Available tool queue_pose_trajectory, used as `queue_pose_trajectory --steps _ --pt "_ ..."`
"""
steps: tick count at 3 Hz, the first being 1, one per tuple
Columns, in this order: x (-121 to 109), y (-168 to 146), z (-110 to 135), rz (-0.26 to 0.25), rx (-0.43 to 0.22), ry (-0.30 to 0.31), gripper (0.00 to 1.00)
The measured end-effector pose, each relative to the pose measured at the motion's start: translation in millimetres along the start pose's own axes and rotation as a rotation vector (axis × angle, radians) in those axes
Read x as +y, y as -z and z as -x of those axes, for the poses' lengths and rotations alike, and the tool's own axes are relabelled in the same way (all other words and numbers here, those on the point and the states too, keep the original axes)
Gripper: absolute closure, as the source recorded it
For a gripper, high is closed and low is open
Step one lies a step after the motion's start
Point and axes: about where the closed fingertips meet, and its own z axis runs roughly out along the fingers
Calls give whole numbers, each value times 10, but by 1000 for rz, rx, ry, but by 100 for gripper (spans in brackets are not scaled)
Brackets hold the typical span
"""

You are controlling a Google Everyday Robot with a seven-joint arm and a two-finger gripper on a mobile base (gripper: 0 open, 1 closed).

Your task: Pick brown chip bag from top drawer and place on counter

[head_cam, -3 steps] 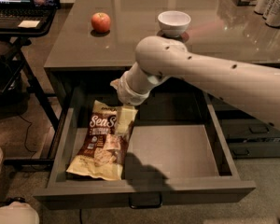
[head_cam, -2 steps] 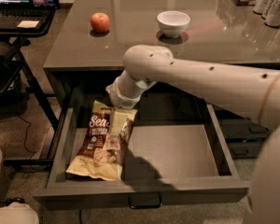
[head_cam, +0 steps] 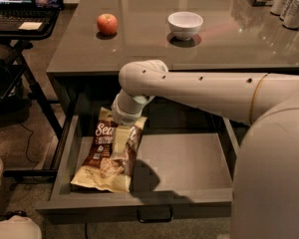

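The gripper [head_cam: 120, 142] hangs over the middle of the brown chip bag [head_cam: 102, 154], which lies at the left of the top drawer [head_cam: 187, 159]. Whether the gripper is open or closed is unclear.

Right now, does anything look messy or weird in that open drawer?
Nothing is spilled or broken. The brown chip bag lies crinkled and a bit crooked at the left of the open top drawer. The gripper is coming down over the bag's middle. On the counter, the apple and white bowl sit neatly.
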Motion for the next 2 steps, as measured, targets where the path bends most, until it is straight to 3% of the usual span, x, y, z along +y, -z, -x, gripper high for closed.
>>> queue_pose_trajectory --steps 1,2 --pt "92 -256 69 53 -13 1 0" --pt "151 -460 83 97 -31 1 19"
